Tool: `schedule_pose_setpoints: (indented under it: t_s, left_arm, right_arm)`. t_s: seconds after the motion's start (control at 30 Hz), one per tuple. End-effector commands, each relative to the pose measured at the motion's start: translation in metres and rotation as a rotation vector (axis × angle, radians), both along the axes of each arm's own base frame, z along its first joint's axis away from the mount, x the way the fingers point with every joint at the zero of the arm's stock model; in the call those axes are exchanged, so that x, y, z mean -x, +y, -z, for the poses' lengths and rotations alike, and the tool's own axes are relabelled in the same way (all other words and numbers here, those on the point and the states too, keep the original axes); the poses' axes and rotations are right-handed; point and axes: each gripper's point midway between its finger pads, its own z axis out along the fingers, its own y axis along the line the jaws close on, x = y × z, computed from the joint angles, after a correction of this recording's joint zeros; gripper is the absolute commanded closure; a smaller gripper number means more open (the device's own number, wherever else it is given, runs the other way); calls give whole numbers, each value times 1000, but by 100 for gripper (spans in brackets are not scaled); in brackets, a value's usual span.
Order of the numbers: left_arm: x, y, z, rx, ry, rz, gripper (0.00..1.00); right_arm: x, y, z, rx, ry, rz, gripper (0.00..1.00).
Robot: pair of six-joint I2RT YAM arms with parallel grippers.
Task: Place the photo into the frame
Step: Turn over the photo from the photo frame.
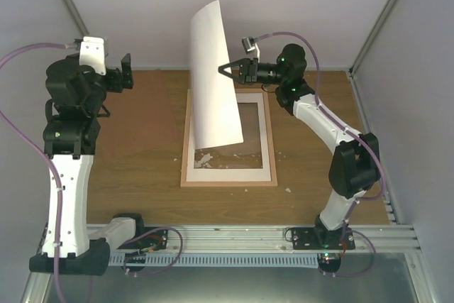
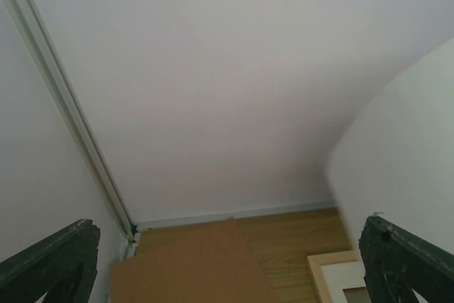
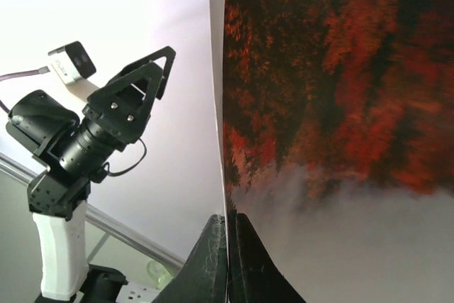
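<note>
Right jaws, clamped on the photo (image 1: 213, 83) edge, hold it upright over the frame (image 1: 227, 183), presumably for lowering; left jaws gape idle.

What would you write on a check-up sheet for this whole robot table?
Surface: brown wooden table, mostly bare.
Job's things: white-bordered paper photo of red hills held up and curled, its lower edge over the light wooden picture frame, which lies flat.
Clutter: small white scraps inside the frame and beside it; plain brown backing board flat near the back wall.
Grippers: right gripper pinches the photo's edge; left gripper open, empty.
Cables: purple cables loop from both wrists.
Surroundings: white walls; metal rail under the arm bases.
</note>
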Motion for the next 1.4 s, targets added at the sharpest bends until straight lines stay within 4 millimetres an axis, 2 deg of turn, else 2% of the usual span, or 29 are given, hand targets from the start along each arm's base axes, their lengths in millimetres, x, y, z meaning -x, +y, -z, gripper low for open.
schedule_pose_setpoints:
  t_s: [0.0, 0.07, 0.13, 0.3, 0.4, 0.57, 0.7, 0.87, 1.37]
  left_arm:
    - [3, 0, -13, 34, -37, 20, 1]
    - [2, 1, -12, 36, -31, 19, 1]
    - [0, 1, -10, 37, -26, 20, 1]
    - [-2, 1, -5, 31, -13, 21, 1]
    - [-3, 1, -1, 29, -7, 23, 1]
    - [-5, -1, 5, 38, 4, 33, 1]
    - [-7, -2, 6, 40, 6, 35, 1]
    - [-7, -2, 10, 39, 15, 38, 1]
    - [-8, -4, 16, 52, 23, 49, 1]
  right_arm:
    - [-6, 1, 4, -26, 40, -21, 99]
    - [-13, 0, 22, -11, 86, -13, 99]
    - [-22, -3, 50, 19, 162, 15, 99]
    - [-51, -34, 155, 159, 371, 175, 99]
    - [-57, -47, 192, 240, 381, 229, 99]
    - [-62, -62, 238, 394, 407, 309, 99]
    - [-58, -74, 259, 473, 438, 349, 99]
    - [-54, -87, 277, 528, 438, 355, 99]
    - [-42, -126, 301, 594, 423, 372, 99]
